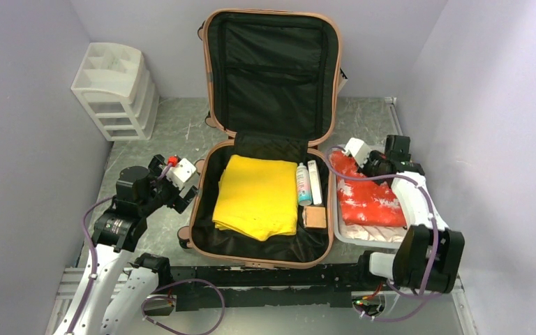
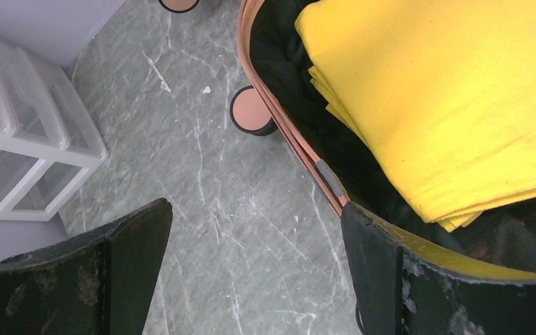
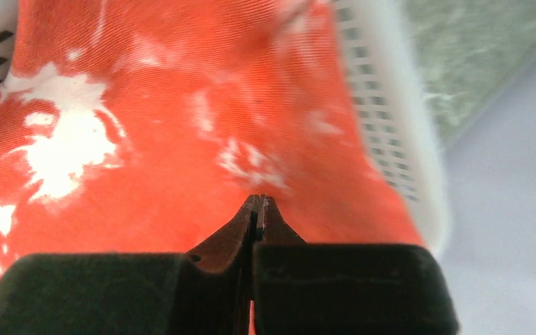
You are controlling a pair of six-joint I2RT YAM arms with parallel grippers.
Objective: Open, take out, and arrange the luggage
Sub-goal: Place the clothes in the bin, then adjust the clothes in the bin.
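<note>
1. The luggage (image 1: 268, 105) lies open in the middle of the grey marbled tabletop (image 1: 181, 132). Its base is flat and its black-lined lid stands upright against the back wall.
2. Four things lie in the base. One folded yellow cloth (image 1: 257, 197) fills the left side. One white-and-teal bottle (image 1: 303, 184), one slim white box (image 1: 314, 181) and one small tan block (image 1: 314, 218) line the right side.
3. One white drawer unit (image 1: 117, 91) stands well apart at the far left, against the wall.
4. One white perforated basket (image 3: 380, 118) sits just beside the luggage's right edge and holds one red cloth with white blotches (image 1: 366, 195).
5. The left claw (image 2: 255, 209) is spread wide and grips nothing. It hangs at the luggage's left rim, with one finger over bare tabletop and the other at the pink rim.
6. The left wrist view shows two black wheels with salmon hubs (image 2: 251, 112) beside that rim.
7. The right claw (image 3: 258, 202) is closed tight, tip against tip, right over the red cloth. Whether any cloth is pinched cannot be told.
8. The print on the bottle and box is too small to read.
</note>
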